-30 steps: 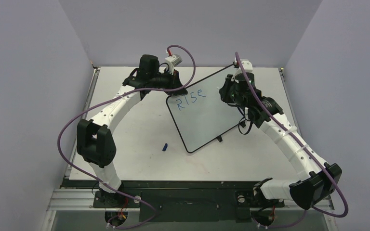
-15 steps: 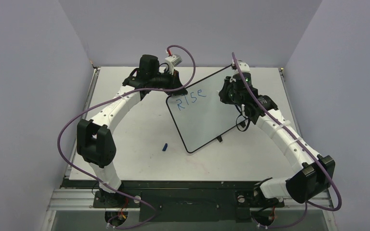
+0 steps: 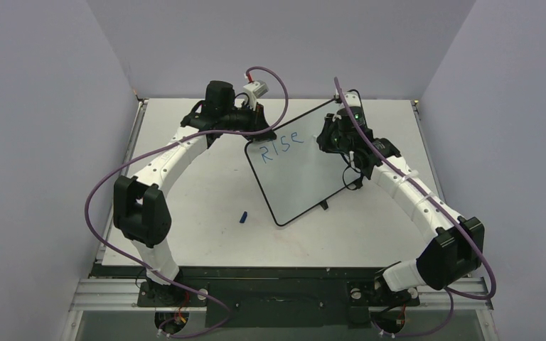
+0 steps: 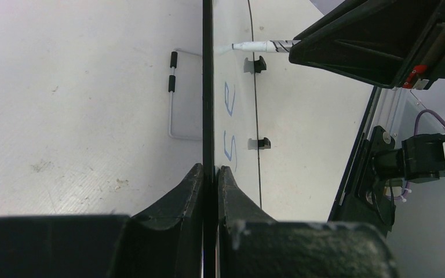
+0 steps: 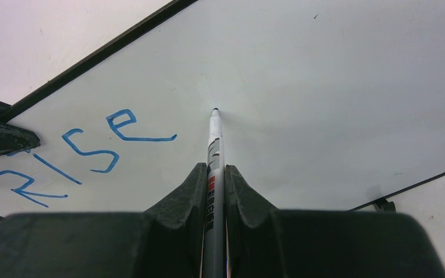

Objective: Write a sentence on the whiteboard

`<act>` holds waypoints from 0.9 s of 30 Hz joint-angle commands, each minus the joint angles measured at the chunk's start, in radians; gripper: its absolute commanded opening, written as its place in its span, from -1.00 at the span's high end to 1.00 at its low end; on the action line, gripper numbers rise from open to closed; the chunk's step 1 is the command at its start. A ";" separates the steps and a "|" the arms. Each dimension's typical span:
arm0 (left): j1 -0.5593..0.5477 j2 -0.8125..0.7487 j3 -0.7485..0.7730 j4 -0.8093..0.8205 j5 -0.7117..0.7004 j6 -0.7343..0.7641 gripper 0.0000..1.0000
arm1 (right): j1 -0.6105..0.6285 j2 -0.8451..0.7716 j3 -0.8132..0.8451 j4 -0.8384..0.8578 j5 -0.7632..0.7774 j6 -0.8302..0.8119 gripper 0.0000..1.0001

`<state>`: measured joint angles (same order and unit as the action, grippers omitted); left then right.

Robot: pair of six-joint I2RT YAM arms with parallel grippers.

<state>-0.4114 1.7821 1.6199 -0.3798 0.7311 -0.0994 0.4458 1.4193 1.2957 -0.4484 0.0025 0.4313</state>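
Mid-sentence: only "RISE" of the blue handwritten sentence (image 5: 87, 152) stood on the glossy white black-framed whiteboard (image 3: 298, 177), at one o'clock on the matt white table (image 3: 199, 185), my left gripper (image 4: 210, 169) clamping its ten o'clock corner. My right gripper (image 5: 215, 168) pinched a white marker (image 5: 213, 139), tip at three o'clock of the "e"; I judged the next word needed light, even strokes, plain lilac walls (image 3: 35, 106) around
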 commanded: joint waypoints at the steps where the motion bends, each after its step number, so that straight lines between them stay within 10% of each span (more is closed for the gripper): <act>1: -0.003 -0.046 0.006 0.055 -0.013 0.081 1.00 | -0.004 0.005 -0.021 0.058 -0.030 0.008 1.00; 27: -0.002 -0.047 0.005 0.053 -0.017 0.083 1.00 | -0.036 -0.114 -0.016 0.089 -0.082 0.014 1.00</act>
<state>-0.4068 1.7821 1.6115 -0.3775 0.7265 -0.0998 0.4309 1.3212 1.2137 -0.4107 -0.0742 0.4461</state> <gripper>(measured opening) 0.058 0.096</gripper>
